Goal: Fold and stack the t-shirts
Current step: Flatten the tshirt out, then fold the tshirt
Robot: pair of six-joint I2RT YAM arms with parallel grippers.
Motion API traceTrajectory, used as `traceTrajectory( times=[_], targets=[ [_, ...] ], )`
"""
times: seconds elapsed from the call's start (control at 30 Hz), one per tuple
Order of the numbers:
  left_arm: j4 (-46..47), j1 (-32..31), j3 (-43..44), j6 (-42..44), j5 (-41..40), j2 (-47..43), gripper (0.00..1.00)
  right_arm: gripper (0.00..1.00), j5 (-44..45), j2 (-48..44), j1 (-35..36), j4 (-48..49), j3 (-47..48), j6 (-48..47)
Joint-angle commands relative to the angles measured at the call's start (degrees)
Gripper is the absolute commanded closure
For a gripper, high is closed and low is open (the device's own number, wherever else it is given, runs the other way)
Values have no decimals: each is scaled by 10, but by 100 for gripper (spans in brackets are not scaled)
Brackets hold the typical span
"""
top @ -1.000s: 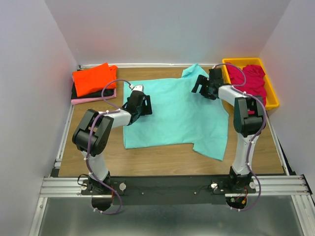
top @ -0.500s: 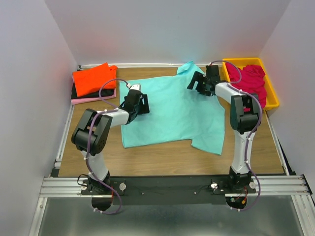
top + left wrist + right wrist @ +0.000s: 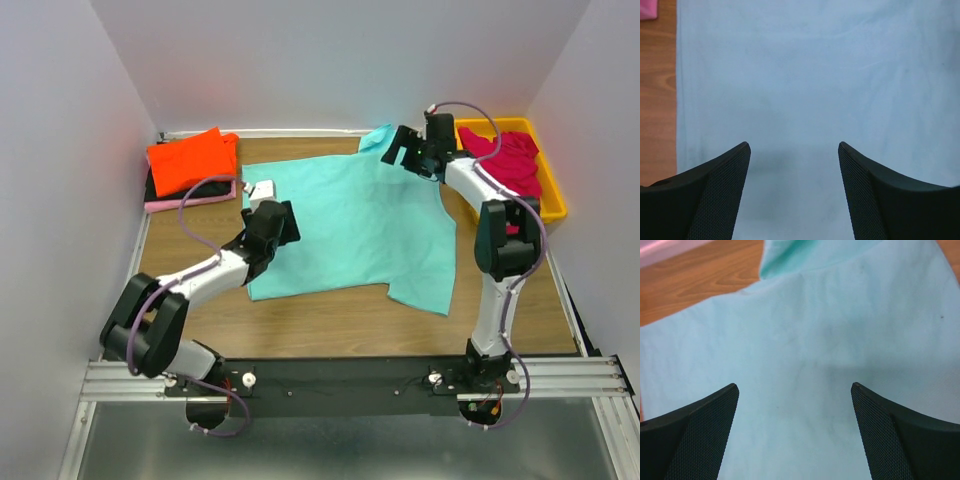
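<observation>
tee: turquoise t-shirt (image 3: 350, 225) lies spread on the wooden table (image 3: 340, 320), mid-table between both arms, mostly flat. One sleeve (image 3: 380, 138) points to the far edge; the other sleeve (image 3: 425, 290) lies near-right.
L claw: left gripper (image 3: 794, 149) has its jaws apart w/ nothing between them. It hangs over the tee's left part, just inside the cloth edge; bare wood shows beside that edge in the wrist view.
R claw: right gripper (image 3: 794, 387) also has its jaws apart and holds nothing. It sits above the far-right part of the tee, by the far sleeve.
why so: prob. both arms have just shifted and smoothed the tee flat and are rising away from it. Wide jaws fit a push from above.
done pile: far-left corner holds an orange-red tee (image 3: 188, 160) on top, a black tee (image 3: 152, 186) under it and a pale pink tee (image 3: 185, 202) at the bottom, well apart from the work area so the fold has room.
to-do: a magenta tee (image 3: 515, 165) lies bunched in the yellow tray (image 3: 552, 208), far right, beside the R arm.
progress: approx. midway; the turquoise tee is not yet folded.
risk: thin cloth flat on wood, so a pinch may slip or grab one layer only.
</observation>
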Motion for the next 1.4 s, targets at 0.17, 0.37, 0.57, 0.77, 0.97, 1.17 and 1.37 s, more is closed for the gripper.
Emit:
traceTrajectory(
  times=[0.17, 0.37, 0.57, 0.77, 0.97, 1.17, 1.37],
  targets=[
    [-131, -48, -138, -238, -130, -157, 23, 0, -25, -148, -49, -6, -67, -8],
    [-233, -59, -156, -334, -114, -256, 27, 0, -34, -188, -87, 1, -137, -10],
    [-317, -64, -173, -407, -93, -304, 27, 0, -73, -192, -128, 14, -168, 0],
    [-390, -65, -159, -433, -82, -282, 28, 0, -103, -200, -156, 28, -192, 3],
    [-417, -65, -141, -443, -57, -253, 31, 0, -134, -196, -183, 42, -206, 10],
    [-425, -65, -131, -448, -32, -208, 32, 0, -153, -189, -195, 52, -212, 15],
    [-429, -66, -134, -459, -19, -218, 42, 0, -165, -190, -207, 59, -218, 20]
  ],
)
